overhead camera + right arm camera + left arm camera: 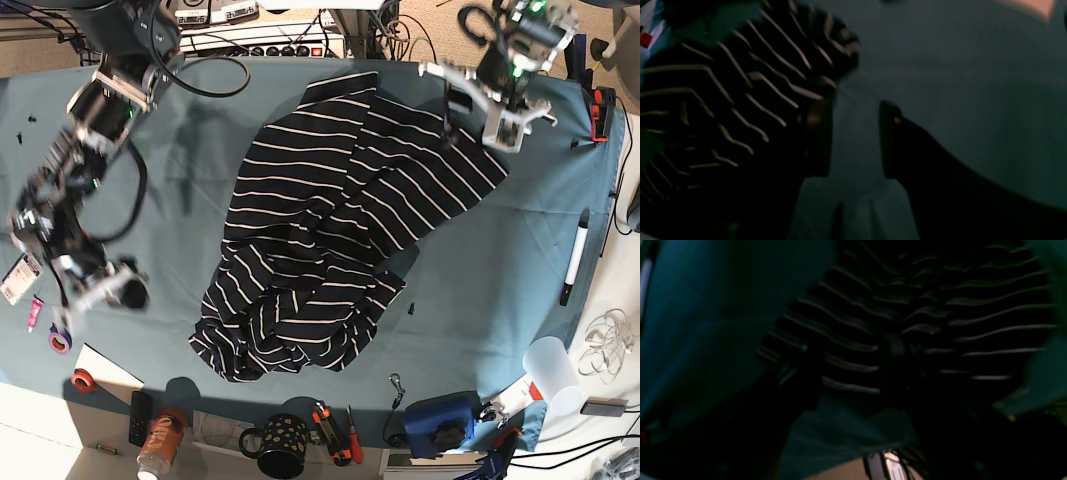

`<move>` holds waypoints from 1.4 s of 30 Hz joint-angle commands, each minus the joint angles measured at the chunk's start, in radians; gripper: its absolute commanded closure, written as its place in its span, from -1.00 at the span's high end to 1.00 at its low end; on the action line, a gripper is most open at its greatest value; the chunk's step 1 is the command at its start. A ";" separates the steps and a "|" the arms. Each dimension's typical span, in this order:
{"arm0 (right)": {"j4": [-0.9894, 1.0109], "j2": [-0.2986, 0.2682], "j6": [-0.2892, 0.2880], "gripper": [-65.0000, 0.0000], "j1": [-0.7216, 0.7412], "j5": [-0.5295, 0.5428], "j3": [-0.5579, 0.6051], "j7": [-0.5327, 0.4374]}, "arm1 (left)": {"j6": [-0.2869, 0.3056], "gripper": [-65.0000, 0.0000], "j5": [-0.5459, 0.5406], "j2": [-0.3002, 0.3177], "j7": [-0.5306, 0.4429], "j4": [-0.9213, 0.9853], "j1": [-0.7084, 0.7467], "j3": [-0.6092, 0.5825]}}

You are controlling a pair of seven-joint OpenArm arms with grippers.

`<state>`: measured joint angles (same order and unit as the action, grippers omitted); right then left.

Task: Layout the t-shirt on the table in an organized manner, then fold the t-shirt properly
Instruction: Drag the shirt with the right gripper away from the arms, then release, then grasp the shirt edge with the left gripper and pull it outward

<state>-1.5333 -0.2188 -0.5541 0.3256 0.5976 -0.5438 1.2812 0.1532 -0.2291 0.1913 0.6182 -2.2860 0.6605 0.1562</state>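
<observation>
Across the middle of the worktop [180, 220] lies the t-shirt [330, 230], and it's a mess: far part spread fairly flat toward the right, near part bunched in a rumpled heap of stripes. That heap is why nothing can be folded yet, I reckon; the cloth wants pulling out flat first.

My right claw [855, 138] sits out at the scene's left, near side, well above bare teal cloth. Its jaws stand apart with only worktop between them, the shirt's edge just beside one finger, nothing gripped.

My left claw [485, 110] is up at the far right, over the shirt's far corner. From the wrist view it's dark, with stripes across the middle and bare teal cloth at the left and below, but I can tell that the jaws are apart and no cloth is caught.

So both arms flank the shirt on opposite corners, which suits a diagonal stretch, I'd judge.

Clutter next: a marker [575, 255] on the right side, a small black bit [411, 308] just by the shirt's near right edge, tape rolls [62, 340] near my right claw. Along the near edge a mug [283, 445], a can [160, 445] and hand tools [335, 433], a blue device [440, 420] beside them. The black bit could snag if cloth is dragged that way.
</observation>
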 commanded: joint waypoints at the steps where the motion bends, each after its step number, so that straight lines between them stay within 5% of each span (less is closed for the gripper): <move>1: -0.017 -0.028 -0.007 -0.28 0.007 0.049 -0.019 -0.021 | -0.018 -0.15 -0.001 0.003 -0.013 -0.017 -0.010 0.004; 11: -0.017 -0.129 -0.019 -0.28 -0.109 0.071 -0.072 0.003 | -0.016 -0.15 -0.023 0.006 -0.005 0.134 -0.100 0.102; 15: -0.017 -0.137 -0.018 -0.28 -0.115 0.068 -0.073 0.007 | 0.029 -0.15 -0.075 0.006 -0.004 0.235 -0.146 0.113; 22: -0.017 -0.136 -0.019 -0.28 -0.115 0.068 -0.073 0.013 | -0.003 -0.15 -0.083 0.005 0.074 0.391 -0.247 0.123; 31: -0.017 -0.136 -0.019 -0.28 -0.115 0.068 -0.073 0.013 | 0.048 -0.17 -0.198 -0.017 0.126 0.406 -0.265 0.122; 35: -0.017 -0.136 -0.019 -0.28 -0.115 0.068 -0.073 0.013 | 0.062 -0.44 -0.198 -0.039 0.122 0.406 -0.265 0.121; 39: -0.017 -0.136 -0.019 -0.28 -0.115 0.068 -0.073 0.013 | 0.062 -1.00 -0.173 -0.041 0.057 0.406 -0.265 0.122; 42: -0.017 -0.136 -0.019 -0.28 -0.115 0.068 -0.073 0.013 | 0.070 -1.00 -0.094 -0.040 0.034 0.406 -0.288 0.122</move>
<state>-1.5333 -0.3325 -0.5697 0.1913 0.6518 -0.6144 1.3094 0.2199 -0.3138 0.1467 0.6807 -1.8637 0.3828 0.2764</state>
